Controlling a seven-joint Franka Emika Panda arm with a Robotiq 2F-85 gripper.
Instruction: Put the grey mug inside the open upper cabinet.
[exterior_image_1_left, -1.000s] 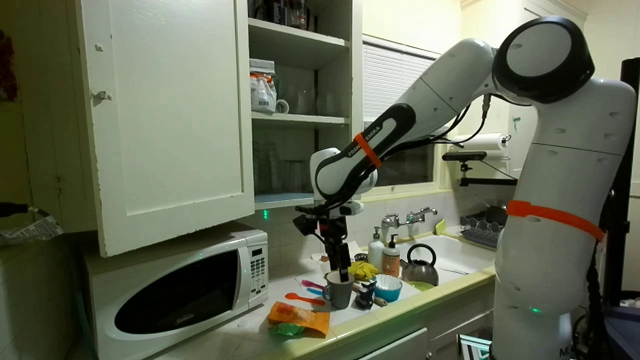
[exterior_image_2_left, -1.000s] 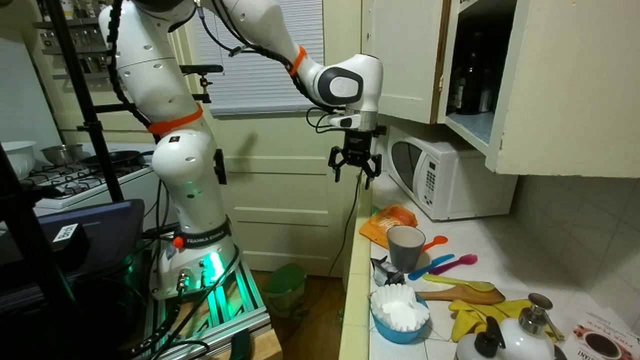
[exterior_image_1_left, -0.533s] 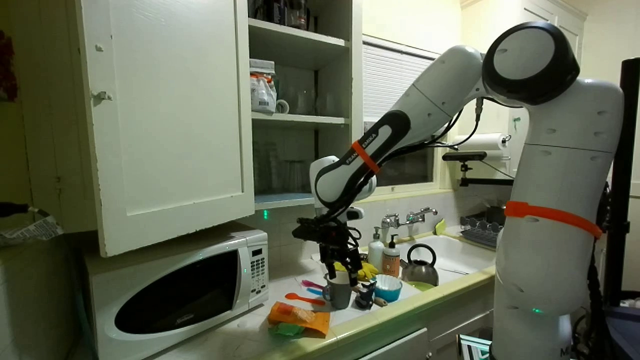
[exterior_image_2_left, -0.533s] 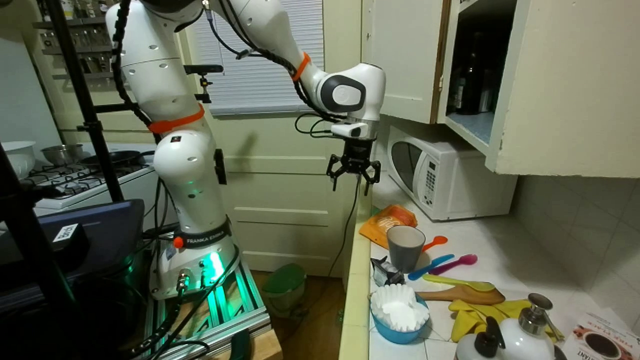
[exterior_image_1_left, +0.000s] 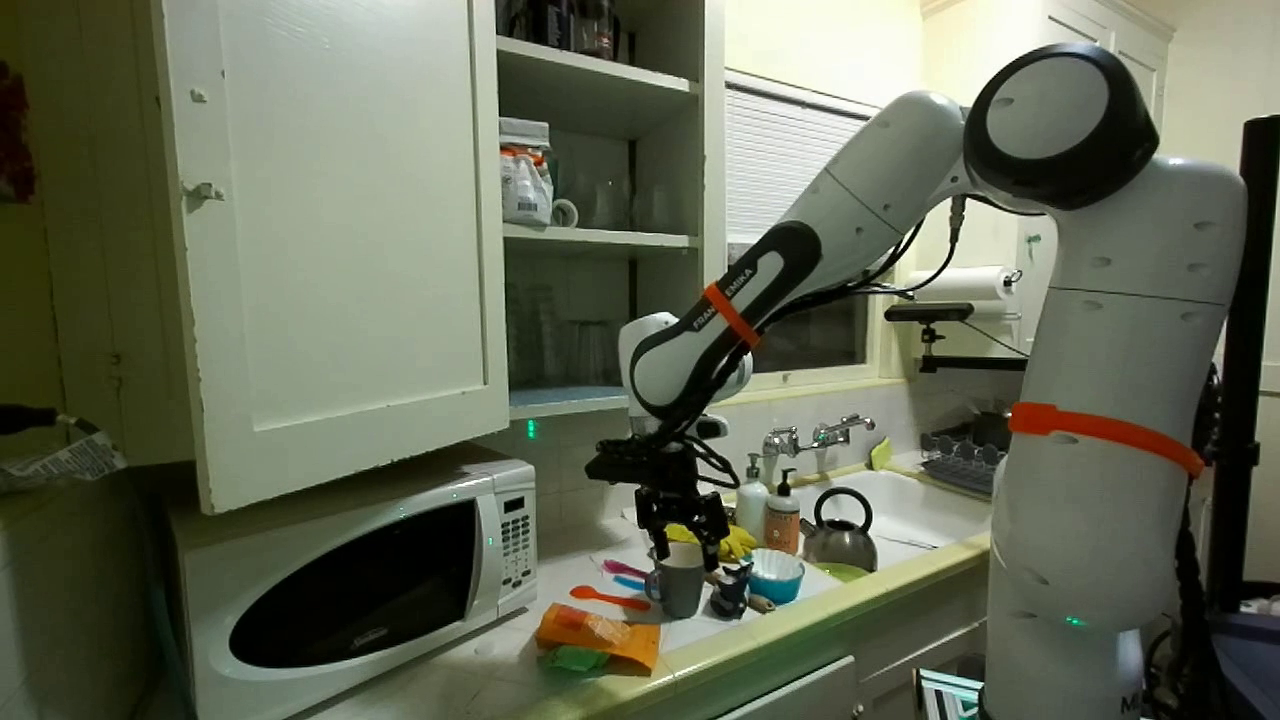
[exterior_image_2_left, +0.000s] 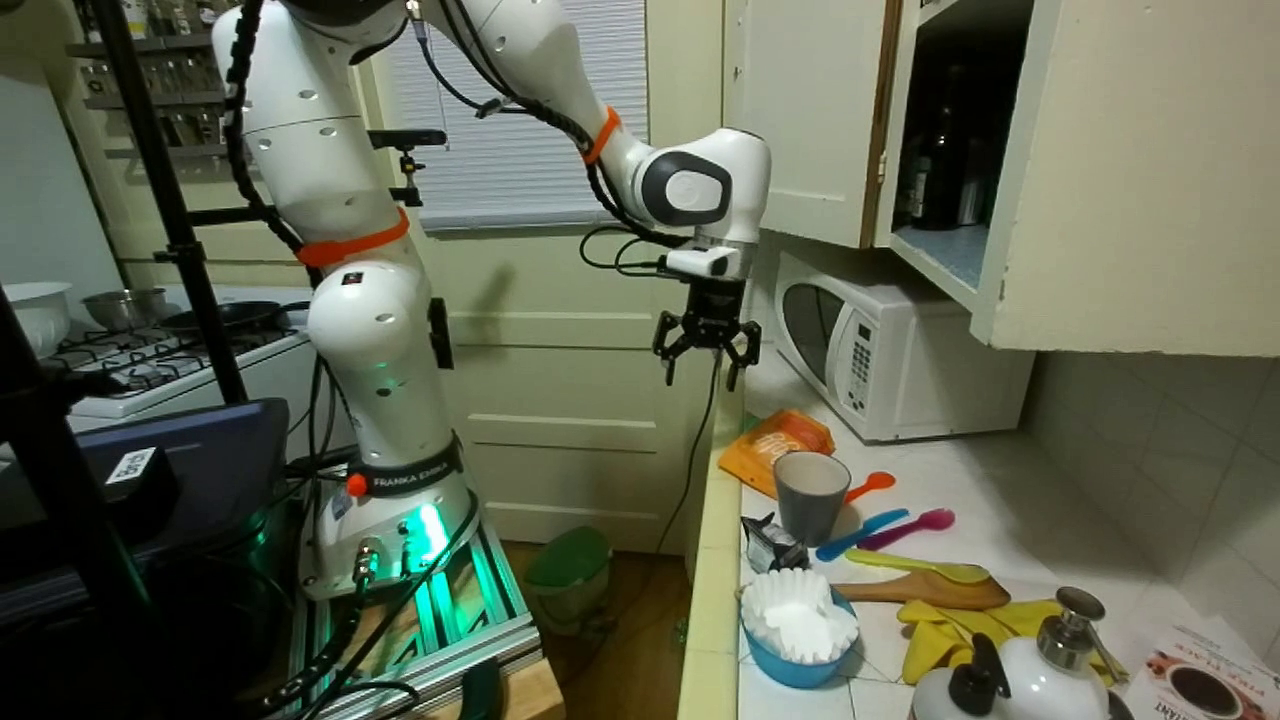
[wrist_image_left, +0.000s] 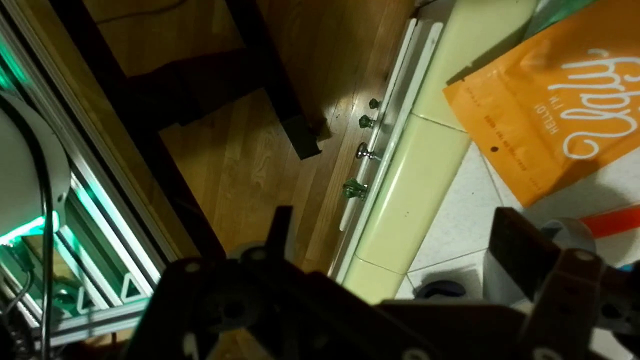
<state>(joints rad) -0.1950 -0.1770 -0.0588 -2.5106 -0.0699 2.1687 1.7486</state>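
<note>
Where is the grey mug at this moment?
In an exterior view, the grey mug stands on the counter right of centre, between the orange pouch and the blue bowl.

The mug (exterior_image_2_left: 808, 516) is plain grey outside and a paler grey within. The cabinet (exterior_image_1_left: 360, 230) is off-white, its lowest shelf (exterior_image_1_left: 568, 399) pale blue on top. The microwave (exterior_image_1_left: 510, 575) is white with a black window (exterior_image_1_left: 360, 585) in its door. The worktop (exterior_image_2_left: 1010, 480) is tiled white and edged in pale yellow. The orange packet (wrist_image_left: 530, 117) carries looping white lettering (wrist_image_left: 600, 63). There is a red-orange spoon (exterior_image_2_left: 876, 483), a blue utensil (exterior_image_2_left: 860, 534), a magenta spoon (exterior_image_2_left: 935, 519) and a yellow-green spoon (exterior_image_2_left: 920, 566); a wooden utensil (exterior_image_2_left: 935, 590) is brown, a cloth (exterior_image_2_left: 985, 635) bright yellow. The bowl (exterior_image_2_left: 800, 674) is blue, its fluted liner (exterior_image_2_left: 800, 615) white. The robot arm (exterior_image_1_left: 1130, 350) is white with black panels (exterior_image_1_left: 806, 240) and orange bands (exterior_image_1_left: 1100, 437); the hand (exterior_image_2_left: 701, 382) is black.
</note>
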